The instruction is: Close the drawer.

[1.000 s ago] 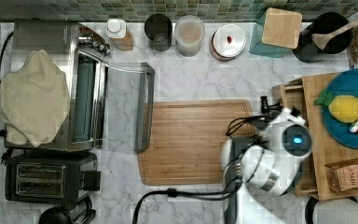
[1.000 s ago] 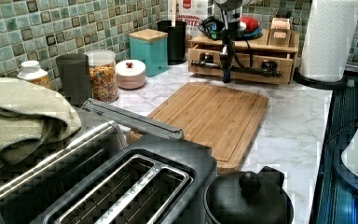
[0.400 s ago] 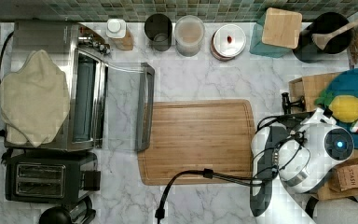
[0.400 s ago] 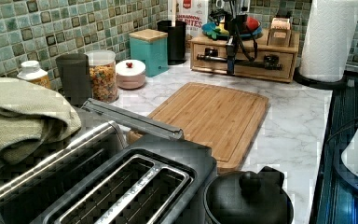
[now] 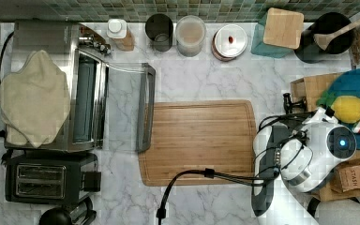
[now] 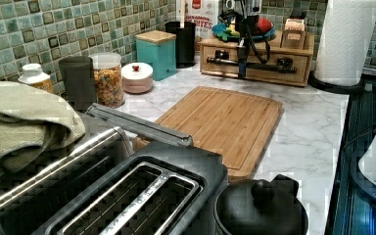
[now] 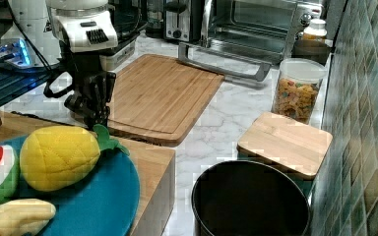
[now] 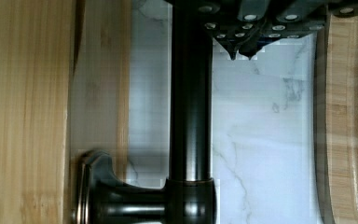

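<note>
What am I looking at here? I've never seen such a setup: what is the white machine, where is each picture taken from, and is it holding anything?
The white machine is a single robot arm working at a kitchen counter. One camera looks straight down, one looks from the toaster end, one from the drawer end, and one rides on the arm's wrist. The gripper hangs in front of the drawer of a small wooden cabinet, beside the dark bar handle. It holds nothing that I can see. A blue plate of toy fruit sits on the cabinet. The counter also bears a bamboo cutting board, a toaster oven with its door down, a toaster and jars.
</note>
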You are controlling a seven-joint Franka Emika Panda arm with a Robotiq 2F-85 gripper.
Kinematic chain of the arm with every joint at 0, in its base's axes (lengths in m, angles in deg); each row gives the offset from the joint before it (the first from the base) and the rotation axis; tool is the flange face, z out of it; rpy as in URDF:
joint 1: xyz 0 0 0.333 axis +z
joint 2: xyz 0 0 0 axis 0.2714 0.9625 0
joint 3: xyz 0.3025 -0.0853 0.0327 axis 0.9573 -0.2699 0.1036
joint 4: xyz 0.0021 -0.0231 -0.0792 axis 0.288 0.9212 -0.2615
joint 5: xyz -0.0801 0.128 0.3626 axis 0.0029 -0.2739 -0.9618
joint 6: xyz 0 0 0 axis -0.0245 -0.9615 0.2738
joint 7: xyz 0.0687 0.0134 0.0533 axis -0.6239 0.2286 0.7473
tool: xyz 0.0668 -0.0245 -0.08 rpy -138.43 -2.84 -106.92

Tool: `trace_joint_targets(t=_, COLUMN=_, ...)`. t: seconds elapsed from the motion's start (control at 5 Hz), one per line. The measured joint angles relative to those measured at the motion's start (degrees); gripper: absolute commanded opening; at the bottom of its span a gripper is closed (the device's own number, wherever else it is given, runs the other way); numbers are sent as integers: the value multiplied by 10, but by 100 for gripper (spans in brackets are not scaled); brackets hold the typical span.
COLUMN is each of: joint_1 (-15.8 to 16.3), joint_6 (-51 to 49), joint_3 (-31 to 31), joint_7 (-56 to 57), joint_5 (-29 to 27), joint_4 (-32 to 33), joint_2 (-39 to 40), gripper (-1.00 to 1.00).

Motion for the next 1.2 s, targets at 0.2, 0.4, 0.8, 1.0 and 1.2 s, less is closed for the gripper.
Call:
trace_joint_targets(t=0.2, joint_1=0, joint_6=-6, joint_3=0, joint_7=0, joint_5=0, joint_4=-4, joint_2=2, gripper=-100)
trace_joint_targets(t=0.4, joint_1=0, joint_6=-7, joint_3=-1, joint_7=0, joint_5=0, joint_4=-4, joint_2=3, gripper=-100)
trace_joint_targets(t=0.8, joint_1=6, joint_6=-8, joint_3=-6, joint_7=0, joint_5=0, joint_4=-6, joint_2=3, gripper=-100)
trace_joint_targets(t=1.0, joint_1=8, joint_6=-8, joint_3=-7, joint_7=0, joint_5=0, joint_4=-6, joint_2=3, gripper=-100)
trace_joint_targets(t=1.2, joint_1=8, joint_6=-9, joint_3=-7, joint_7=0, joint_5=0, joint_4=-6, joint_2=4, gripper=-100)
